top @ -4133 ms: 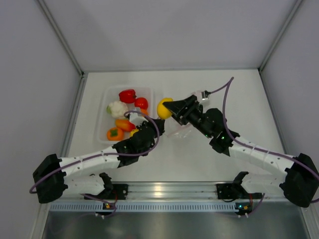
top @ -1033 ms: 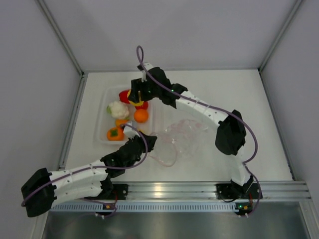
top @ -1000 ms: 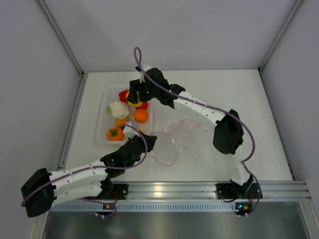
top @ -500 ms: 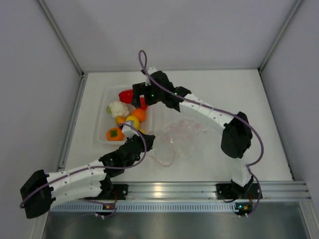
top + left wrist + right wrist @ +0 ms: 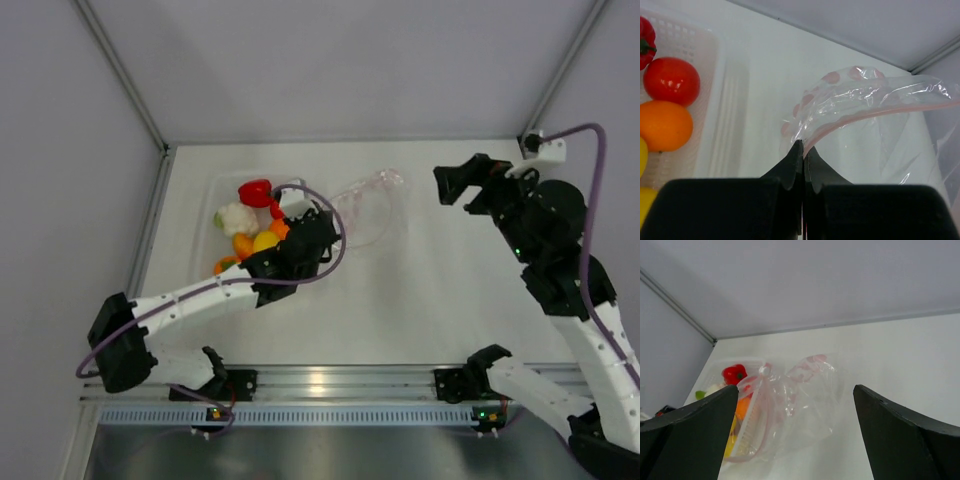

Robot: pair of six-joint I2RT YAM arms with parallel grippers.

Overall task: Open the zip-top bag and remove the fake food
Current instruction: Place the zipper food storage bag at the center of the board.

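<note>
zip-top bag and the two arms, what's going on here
The left hand is pinched shut on the edge of the zip-top bag, holding it beside the clear tray. The bag looks empty; the fake food sits in the tray. The right hand hangs open off to the right, holding nothing.

White, matte bench (image 5: 430,290), plain surface, walled at the back and on both sides. We note one thing resting squarely on it: a clear rigid rectangular tray (image 5: 218,190), on the left half, toward the back, its long side running front to back. Just right of the tray, a crinkled zip-top bag (image 5: 365,200) spreads low over the bench. We cannot tell whether it touches the surface. A metal rail (image 5: 330,382) runs along the near edge. The right half of the bench carries nothing we can make out.
</note>
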